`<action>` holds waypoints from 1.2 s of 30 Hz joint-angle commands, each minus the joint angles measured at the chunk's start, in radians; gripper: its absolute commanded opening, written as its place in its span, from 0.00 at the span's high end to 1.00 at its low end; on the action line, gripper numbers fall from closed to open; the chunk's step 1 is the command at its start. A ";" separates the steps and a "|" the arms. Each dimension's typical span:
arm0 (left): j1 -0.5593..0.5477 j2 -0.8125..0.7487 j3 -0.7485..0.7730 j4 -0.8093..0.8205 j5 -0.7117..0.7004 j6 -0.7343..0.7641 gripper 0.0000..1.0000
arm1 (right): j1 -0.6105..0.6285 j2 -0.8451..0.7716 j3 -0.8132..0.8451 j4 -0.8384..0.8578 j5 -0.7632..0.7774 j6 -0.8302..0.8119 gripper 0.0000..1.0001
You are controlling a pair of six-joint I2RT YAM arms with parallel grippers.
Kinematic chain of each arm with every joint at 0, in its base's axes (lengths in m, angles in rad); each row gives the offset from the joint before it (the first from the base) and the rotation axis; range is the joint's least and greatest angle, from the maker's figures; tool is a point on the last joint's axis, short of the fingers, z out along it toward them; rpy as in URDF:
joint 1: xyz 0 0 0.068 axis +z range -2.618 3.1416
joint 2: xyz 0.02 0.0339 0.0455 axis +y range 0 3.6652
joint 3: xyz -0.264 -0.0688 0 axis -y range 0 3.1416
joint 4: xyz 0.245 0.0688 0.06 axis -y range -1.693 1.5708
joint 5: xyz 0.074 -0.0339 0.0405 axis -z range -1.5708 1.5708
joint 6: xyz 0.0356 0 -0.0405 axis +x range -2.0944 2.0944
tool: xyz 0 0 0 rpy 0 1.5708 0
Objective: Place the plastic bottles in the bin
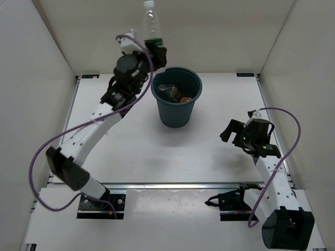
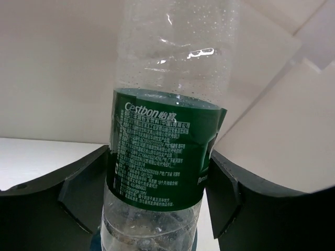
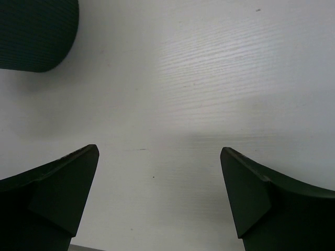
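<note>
The dark teal-grey bin [image 1: 176,112] stands in the middle back of the table. Inside it I see an orange bottle [image 1: 185,99] and a clear one [image 1: 166,88]; the others are hidden. My left gripper [image 1: 156,52] is shut on the clear bottle with the green label [image 1: 151,23] and holds it upright, high, just left of and behind the bin's rim. In the left wrist view the bottle [image 2: 167,136] fills the gap between the fingers [image 2: 84,188]. My right gripper [image 1: 230,132] is open and empty, low over the table to the right of the bin; its wrist view shows the bin's wall [image 3: 36,31] at the top left.
White walls enclose the table on the left, back and right. The white tabletop [image 1: 209,157] lies bare in front of the bin. The arm bases and a purple cable [image 1: 42,151] sit at the near edge.
</note>
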 commanded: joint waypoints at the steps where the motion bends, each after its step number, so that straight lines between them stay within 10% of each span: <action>1: -0.025 0.198 0.095 -0.019 0.110 0.014 0.23 | -0.006 -0.068 0.000 0.023 -0.008 0.027 0.01; 10: -0.073 0.308 0.160 -0.057 0.037 -0.021 0.26 | 0.028 -0.124 -0.005 0.000 -0.006 0.068 0.01; 13: -0.060 0.240 0.075 -0.045 0.046 -0.032 0.01 | 0.019 -0.121 -0.004 0.009 -0.017 0.054 0.01; 18: -0.072 0.095 0.002 -0.089 0.026 0.012 0.01 | 0.029 -0.065 0.055 -0.030 -0.008 0.031 0.00; 23: -0.008 -0.068 -0.028 -0.377 0.032 -0.003 0.01 | 0.036 -0.003 0.124 -0.125 0.085 -0.030 0.01; 31: 0.375 -0.615 -0.563 -0.857 -0.044 -0.120 0.02 | -0.080 0.116 0.243 -0.294 0.211 -0.140 0.00; 36: 0.320 -0.758 -0.677 -1.086 -0.195 -0.197 0.02 | -0.053 0.100 0.274 -0.254 0.238 -0.162 0.00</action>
